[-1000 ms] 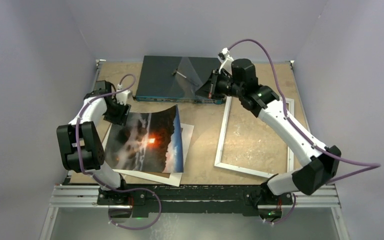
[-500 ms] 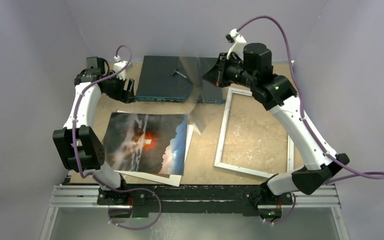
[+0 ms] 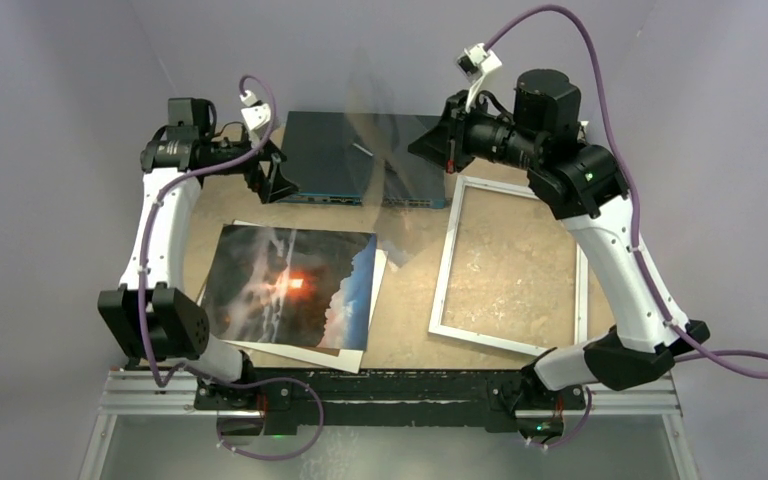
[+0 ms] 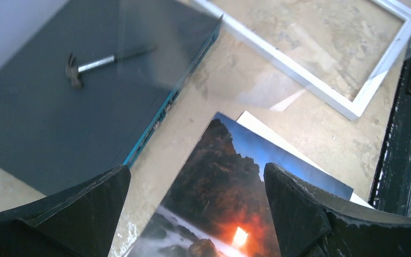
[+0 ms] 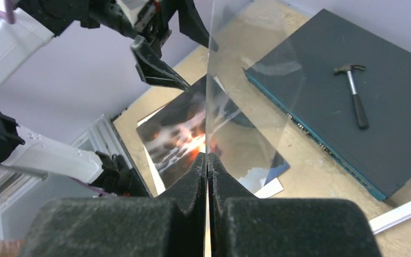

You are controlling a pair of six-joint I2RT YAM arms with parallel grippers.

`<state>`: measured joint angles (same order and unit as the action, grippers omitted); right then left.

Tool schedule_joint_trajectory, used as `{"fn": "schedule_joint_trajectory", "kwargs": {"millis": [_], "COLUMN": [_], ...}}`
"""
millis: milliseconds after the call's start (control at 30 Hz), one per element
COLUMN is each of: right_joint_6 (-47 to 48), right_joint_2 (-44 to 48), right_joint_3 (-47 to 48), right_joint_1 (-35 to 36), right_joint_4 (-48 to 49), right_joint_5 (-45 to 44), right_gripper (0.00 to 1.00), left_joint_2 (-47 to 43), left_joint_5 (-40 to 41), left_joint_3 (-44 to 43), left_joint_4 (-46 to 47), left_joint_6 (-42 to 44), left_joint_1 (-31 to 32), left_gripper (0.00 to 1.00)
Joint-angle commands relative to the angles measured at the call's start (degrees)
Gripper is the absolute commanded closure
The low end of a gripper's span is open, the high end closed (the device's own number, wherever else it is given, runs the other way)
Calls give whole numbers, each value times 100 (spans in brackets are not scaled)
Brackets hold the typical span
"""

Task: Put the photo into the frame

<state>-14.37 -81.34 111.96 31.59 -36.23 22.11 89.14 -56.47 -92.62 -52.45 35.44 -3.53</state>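
Glossy dark landscape photo (image 3: 290, 290) lay flat on white mat sheet (image 3: 378, 268) near thin white frame (image 3: 443, 275). Empty left gripper (image 3: 276, 172) spread wide; right gripper (image 5: 207, 160) clamped clear plastic sheet (image 5: 246, 80). Photo probably floppy, slick: take a corner.

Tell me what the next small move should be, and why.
Probably lower the right gripper to lay the plastic sheet into the frame: it holds the sheet aloft, the frame lies empty, and the photo lies flat outside it, the left gripper open.

The photo (image 3: 290, 285) is glossy paper; the plastic sheet is clear, smooth and reflective. The tabletop (image 3: 405, 300) is rough speckled chipboard, the switch box (image 3: 325, 155) matt dark grey, the frame (image 3: 443, 262) smooth white.
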Motion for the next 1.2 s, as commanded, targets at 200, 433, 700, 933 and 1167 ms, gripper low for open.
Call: {"fn": "schedule_joint_trajectory", "kwargs": {"millis": [200,433,700,933,1167], "right_joint_6": [662,1140,1412,1691,1674], "right_joint_2": [341,524,686,706,532], "right_joint_3": [-105,-141,-550,-592,-565], "right_joint_1": [31,33,31,31,31], "right_joint_4": [-60,-14,191,161,527], "right_joint_5": [1360,1868,2367,2385,2489], "right_gripper": [100,100,100,100,100], "left_joint_2": [-601,-817,-972,-1148,-1223], "left_joint_5": [-1492,-1581,-1538,-1629,-2072], "left_joint_3": [-69,-6,5,-13,-63], "left_joint_4": [-1113,-1352,-711,-452,-512], "left_joint_6": [2050,2513,1866,1555,1176], "left_joint_1": [-65,-85,-86,-86,-78], "left_gripper": [6,6,6,7,20]}}
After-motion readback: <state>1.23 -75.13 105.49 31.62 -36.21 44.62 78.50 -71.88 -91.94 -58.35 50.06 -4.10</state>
